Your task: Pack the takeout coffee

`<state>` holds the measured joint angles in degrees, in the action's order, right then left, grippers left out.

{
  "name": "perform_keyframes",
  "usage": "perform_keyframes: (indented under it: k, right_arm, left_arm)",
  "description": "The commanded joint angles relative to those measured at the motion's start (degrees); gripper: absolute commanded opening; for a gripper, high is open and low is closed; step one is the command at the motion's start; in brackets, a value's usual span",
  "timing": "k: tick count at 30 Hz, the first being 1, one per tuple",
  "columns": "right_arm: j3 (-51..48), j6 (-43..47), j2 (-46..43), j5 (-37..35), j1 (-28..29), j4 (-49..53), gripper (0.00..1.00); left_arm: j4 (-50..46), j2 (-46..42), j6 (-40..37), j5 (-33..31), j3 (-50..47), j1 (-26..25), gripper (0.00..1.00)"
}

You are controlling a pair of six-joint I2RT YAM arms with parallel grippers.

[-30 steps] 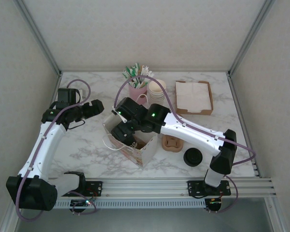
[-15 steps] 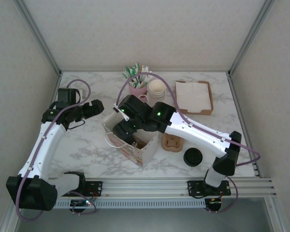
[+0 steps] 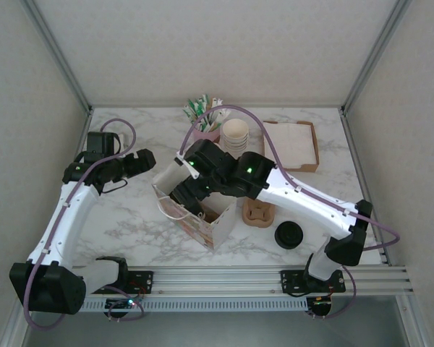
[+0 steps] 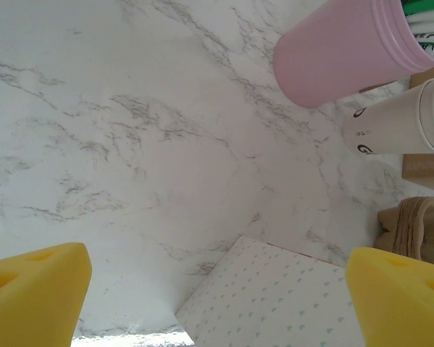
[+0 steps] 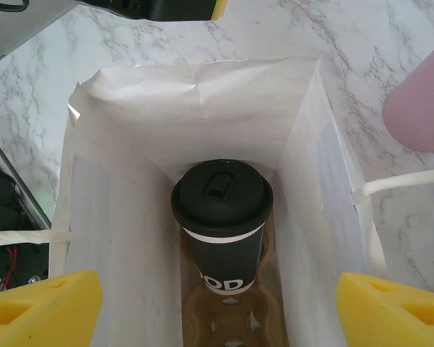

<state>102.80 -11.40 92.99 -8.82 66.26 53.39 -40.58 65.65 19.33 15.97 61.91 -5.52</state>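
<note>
The takeout coffee point(image 5: 222, 199), a dark cup with a black lid, stands upright inside the white paper bag point(image 5: 239, 116), in a cardboard cup carrier point(image 5: 231, 322) on the bag's floor. My right gripper point(image 5: 218, 307) hovers over the bag's mouth, open, its yellow fingertips point(image 5: 43, 307) spread less wide than the bag and touching nothing. In the top view the right gripper point(image 3: 184, 194) sits above the bag point(image 3: 215, 230). My left gripper point(image 3: 141, 163) is open just left of the bag, with the bag's dotted side point(image 4: 275, 296) between its fingertips, untouched.
A pink cup point(image 3: 206, 134) of packets and a stack of cream cups point(image 3: 235, 136) stand behind the bag. A napkin tray point(image 3: 290, 146) lies at the back right. Another cardboard carrier point(image 3: 258, 213) and a loose black lid point(image 3: 288, 235) lie right of the bag.
My right arm has risen and its elbow swung right, drawing the gripper up from the bag. The left arm has not moved.
</note>
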Motion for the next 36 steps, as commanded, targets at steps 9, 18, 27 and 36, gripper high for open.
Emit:
perform_keyframes:
  k: [9, 18, 27, 36]
  right_arm:
    - [2.14, 0.33, -5.4, 1.51, 1.52, -1.57, 0.84]
    - [1.61, 4.42, -10.68, -11.77, 1.23, -10.98, 0.68]
    - [8.49, 5.26, -4.15, -8.73, -11.33, -14.19, 0.66]
    - [18.12, 4.88, 9.21, 2.17, -23.0, -15.39, 0.6]
  left_arm:
    - [-0.43, 0.13, 0.57, 0.56, 0.67, 0.12, 0.9]
    - [0.67, -1.86, 0.35, 0.12, 0.06, 0.15, 0.91]
    - [3.38, -4.99, 0.25, 0.17, -1.76, 0.15, 0.91]
    - [5.81, -6.41, 0.82, 2.09, -3.36, 0.08, 0.89]
